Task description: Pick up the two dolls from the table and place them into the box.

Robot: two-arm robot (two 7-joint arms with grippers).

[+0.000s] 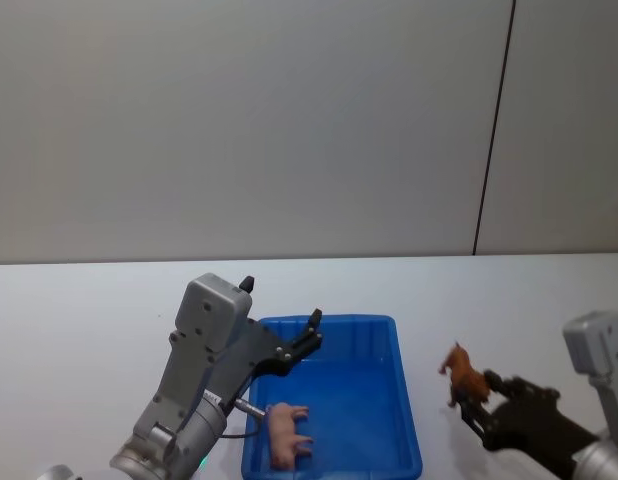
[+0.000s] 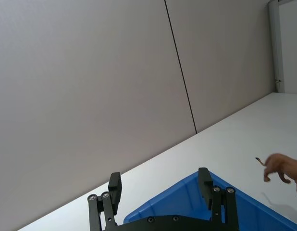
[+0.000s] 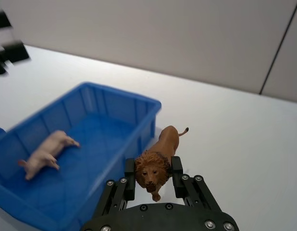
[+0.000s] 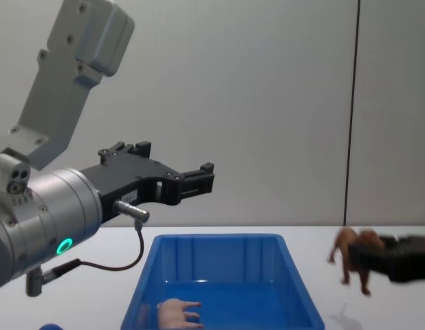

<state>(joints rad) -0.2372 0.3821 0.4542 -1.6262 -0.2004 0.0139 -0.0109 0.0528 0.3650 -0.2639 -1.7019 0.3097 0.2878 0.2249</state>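
Clamping the brown lion (image 3: pixel 158 156) by the head and mane between the two black fingers of the right gripper (image 3: pixel 152 169), with the body and thin tail pointing away from the wrist. Holding it up off the table (image 1: pixel 89 310), legs hanging free above a faint shadow (image 4: pixel 338 317) on the white top. Hanging just to the right of the box (image 1: pixel 397 340), outside the right rim and not touching it, roughly level with the middle of that long side.

Seeing the pale pink pig (image 1: pixel 286 432) on its side on the blue floor of the box, toward the near left corner, legs stretched toward the right wall and well apart from the lion.

Hovering high over the far left part of the box with the left gripper (image 1: pixel 313 332), fingers spread wide and nothing between them, well above the pig and touching neither it nor the rim.
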